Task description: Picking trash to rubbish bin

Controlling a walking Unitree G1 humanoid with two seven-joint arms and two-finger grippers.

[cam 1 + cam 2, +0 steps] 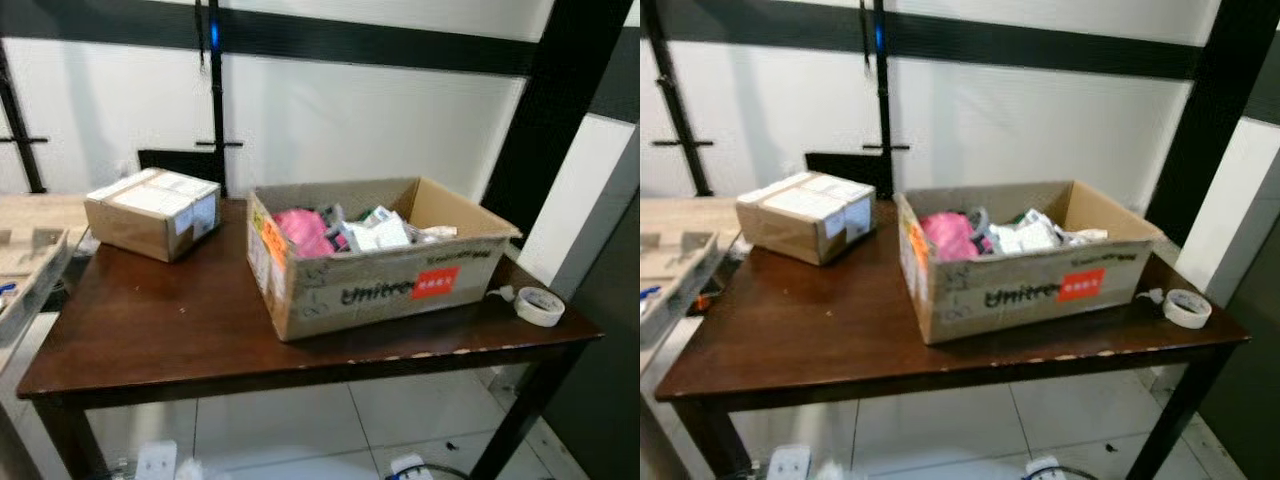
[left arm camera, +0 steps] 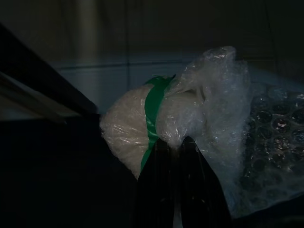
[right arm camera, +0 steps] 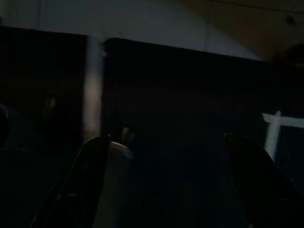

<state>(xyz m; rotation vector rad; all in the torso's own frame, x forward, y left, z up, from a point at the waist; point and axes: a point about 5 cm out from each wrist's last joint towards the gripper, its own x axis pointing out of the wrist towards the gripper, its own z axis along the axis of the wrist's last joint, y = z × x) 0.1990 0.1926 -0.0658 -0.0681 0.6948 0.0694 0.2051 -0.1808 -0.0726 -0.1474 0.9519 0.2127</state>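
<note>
An open cardboard box stands on the dark wooden table and serves as the bin. It holds pink, white and green scraps. In the dim left wrist view my left gripper is shut on a wad of clear bubble wrap with a green tape band. The dark right wrist view has my right gripper with its fingers wide apart and nothing between them.
A sealed small cardboard parcel lies at the table's back left. A roll of white tape sits at the right edge. A wooden bench with a tray is to the left. Tiled floor with small litter lies under the table.
</note>
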